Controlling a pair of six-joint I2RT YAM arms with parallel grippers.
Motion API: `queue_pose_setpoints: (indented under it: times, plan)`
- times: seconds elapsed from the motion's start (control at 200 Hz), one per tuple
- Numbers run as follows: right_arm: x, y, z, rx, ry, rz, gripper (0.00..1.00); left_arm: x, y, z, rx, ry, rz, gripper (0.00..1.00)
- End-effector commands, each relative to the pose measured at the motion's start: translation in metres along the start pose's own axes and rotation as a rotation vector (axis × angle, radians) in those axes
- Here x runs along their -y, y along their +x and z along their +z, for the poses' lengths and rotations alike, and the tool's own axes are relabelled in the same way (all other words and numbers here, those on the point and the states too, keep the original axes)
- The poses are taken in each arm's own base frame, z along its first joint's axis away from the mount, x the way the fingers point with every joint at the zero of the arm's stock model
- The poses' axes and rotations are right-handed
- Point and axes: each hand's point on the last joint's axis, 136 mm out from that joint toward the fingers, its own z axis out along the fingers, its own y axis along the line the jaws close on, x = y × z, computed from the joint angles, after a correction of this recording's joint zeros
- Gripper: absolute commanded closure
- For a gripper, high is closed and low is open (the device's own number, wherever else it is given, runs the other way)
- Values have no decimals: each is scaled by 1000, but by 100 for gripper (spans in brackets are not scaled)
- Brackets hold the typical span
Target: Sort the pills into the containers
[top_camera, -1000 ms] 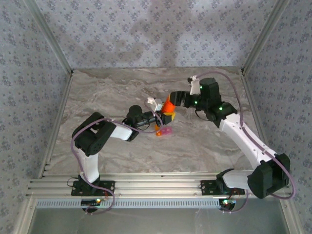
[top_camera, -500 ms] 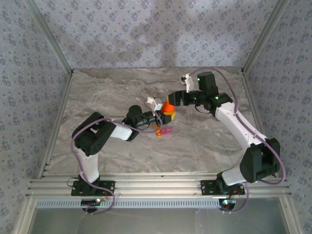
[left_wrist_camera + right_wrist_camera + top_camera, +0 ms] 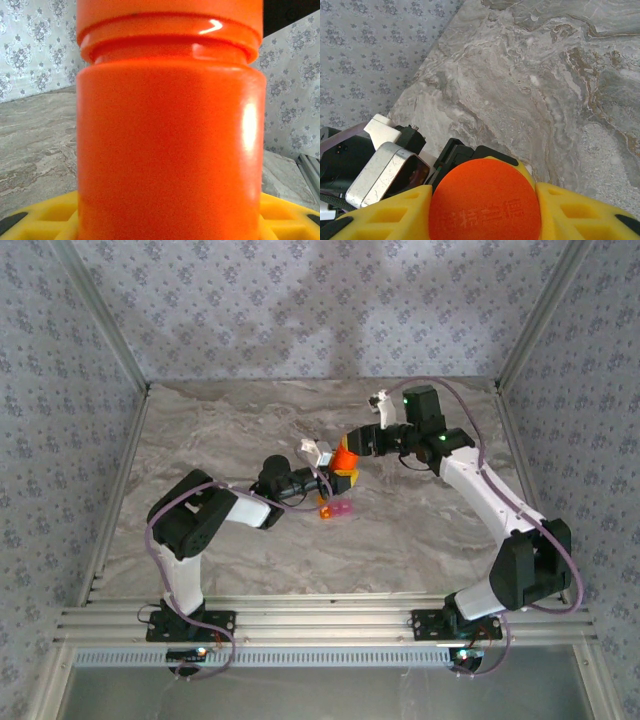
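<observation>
near edge, top view: both arm bases bolted to the aluminium rail [image 3: 320, 622], left arm on the left, right arm on the right. both reach in toward the middle of the marble-look table [image 3: 210, 430].

the containers [image 3: 336, 509] sit on the table near the centre, just in front of the left gripper [image 3: 340, 478] and apart from it. orange box [image 3: 325, 510] on the left, pink box [image 3: 344, 508] on the right, joined side by side. too small to tell what is inside.

left gripper is clamped on the orange bottle [image 3: 343, 457], low on its body. in the left wrist view the bottle stands upright and very close, body and neck ridge visible, with the left yellow fingers [image 3: 45, 217] showing at the bottom on both sides of it.

just beyond, the right gripper [image 3: 352, 443] comes in from the right and closes on the bottle's cap [image 3: 485, 200]. in the right wrist view the round orange cap top, with embossed lettering too faint to read, sits tight between the right yellow fingers [image 3: 395, 215], touching on both sides. left of the cap, the left arm's silver-and-white wrist block [image 3: 385, 172] is held above the table.

bottle is held off the table between the two grippers, above and just behind the containers.

far side: patterned grey walls [image 3: 300, 310] close off the table.
</observation>
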Motion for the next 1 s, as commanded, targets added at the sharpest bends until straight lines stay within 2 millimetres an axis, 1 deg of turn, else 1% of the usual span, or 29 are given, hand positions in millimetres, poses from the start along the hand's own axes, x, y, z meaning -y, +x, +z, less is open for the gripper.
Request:
queue_pose_setpoints:
  times: [0.0,0.07,0.15,0.17,0.19,0.205,0.235,0.335,0.4,0.52,0.655,0.755,0.865,0.995]
  plan:
    - [-12,6,5,-39,-25,-6,53,5,-20,3,62,30,33,100]
    - [-13,13,9,-51,0,-4,57,5,-21,3,63,31,34,100]
    - [-10,19,16,-37,47,40,63,5,-21,3,64,29,34,100]
    - [-9,22,18,-31,61,55,63,4,-21,3,64,28,36,100]
    - [-11,18,18,-9,72,63,63,4,-21,3,63,27,33,100]
    - [-6,30,23,-23,91,87,63,4,-20,3,63,26,33,100]
    - [-3,35,25,-9,128,111,63,4,-20,3,63,25,33,100]
    - [2,42,30,81,222,203,63,3,-20,4,63,25,32,100]
    - [-2,46,34,108,231,246,63,3,-20,4,62,26,30,100]
    - [-7,48,40,90,228,249,61,3,-20,5,62,26,28,100]
    - [-7,42,38,85,195,264,60,2,-19,5,59,25,28,100]
    - [-8,32,31,91,173,256,56,2,-19,5,58,24,27,100]
    - [-11,17,17,108,144,228,47,2,-19,5,58,25,26,100]
    - [-19,0,-5,131,109,168,34,2,-20,5,59,26,28,100]
